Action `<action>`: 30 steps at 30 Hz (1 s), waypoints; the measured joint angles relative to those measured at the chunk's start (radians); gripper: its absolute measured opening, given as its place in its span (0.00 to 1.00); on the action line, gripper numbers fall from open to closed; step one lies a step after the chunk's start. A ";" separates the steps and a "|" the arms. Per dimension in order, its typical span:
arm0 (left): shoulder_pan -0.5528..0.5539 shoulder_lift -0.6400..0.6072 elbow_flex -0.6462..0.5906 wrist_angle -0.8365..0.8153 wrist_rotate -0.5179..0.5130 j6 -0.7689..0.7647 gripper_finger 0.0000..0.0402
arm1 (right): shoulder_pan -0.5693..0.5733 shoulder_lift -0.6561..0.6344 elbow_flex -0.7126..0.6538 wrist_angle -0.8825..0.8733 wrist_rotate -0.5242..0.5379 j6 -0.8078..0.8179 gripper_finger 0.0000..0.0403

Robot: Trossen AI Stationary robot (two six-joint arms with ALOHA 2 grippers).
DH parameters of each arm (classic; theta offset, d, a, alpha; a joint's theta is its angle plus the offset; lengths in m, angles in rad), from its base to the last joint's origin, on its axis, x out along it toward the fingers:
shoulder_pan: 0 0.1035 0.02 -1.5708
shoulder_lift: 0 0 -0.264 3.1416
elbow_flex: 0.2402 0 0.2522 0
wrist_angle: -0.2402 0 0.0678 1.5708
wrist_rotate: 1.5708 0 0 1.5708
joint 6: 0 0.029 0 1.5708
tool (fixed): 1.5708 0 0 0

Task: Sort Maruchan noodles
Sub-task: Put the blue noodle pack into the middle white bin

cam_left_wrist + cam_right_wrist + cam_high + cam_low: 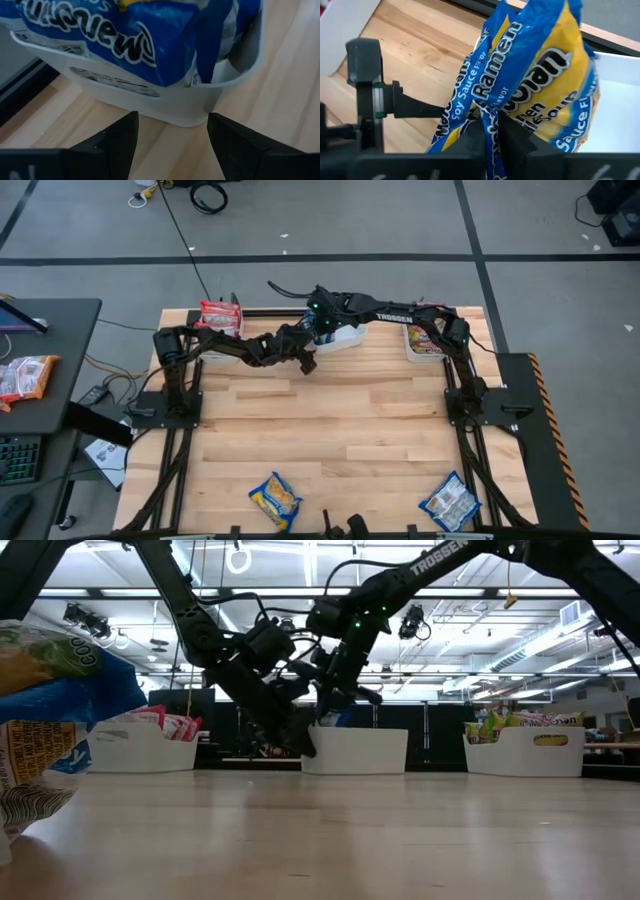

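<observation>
Now right gripper jaws pinch blue-yellow packet; left gripper jaws wide — empty.

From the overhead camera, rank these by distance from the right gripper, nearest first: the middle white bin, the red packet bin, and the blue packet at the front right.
1. Middle white bin, right under the right gripper.
2. Red packet bin, back left.
3. Blue packet, front right edge.

Blue-yellow packet hanging pinched, over bin
</observation>
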 joint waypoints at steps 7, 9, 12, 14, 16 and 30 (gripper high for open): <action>0.011 -0.001 0.001 0.000 0.002 -0.014 0.60 | -0.001 0.002 -0.001 0.000 -0.013 -0.059 0.30; 0.011 -0.001 0.001 -0.002 0.002 -0.014 0.60 | -0.001 -0.001 -0.001 -0.001 -0.013 -0.081 0.36; 0.011 -0.002 0.002 -0.014 0.001 -0.014 0.60 | -0.001 -0.014 0.021 -0.032 -0.016 -0.131 0.43; 0.011 -0.003 0.002 -0.028 0.000 -0.014 0.60 | -0.004 -0.023 0.039 -0.069 -0.025 -0.170 0.46; 0.011 -0.005 0.002 -0.039 0.000 -0.014 0.60 | -0.006 -0.031 0.048 -0.093 -0.044 -0.209 0.49; 0.017 -0.005 0.002 -0.045 0.000 -0.013 0.60 | -0.010 -0.107 0.045 -0.293 0.362 -0.726 0.51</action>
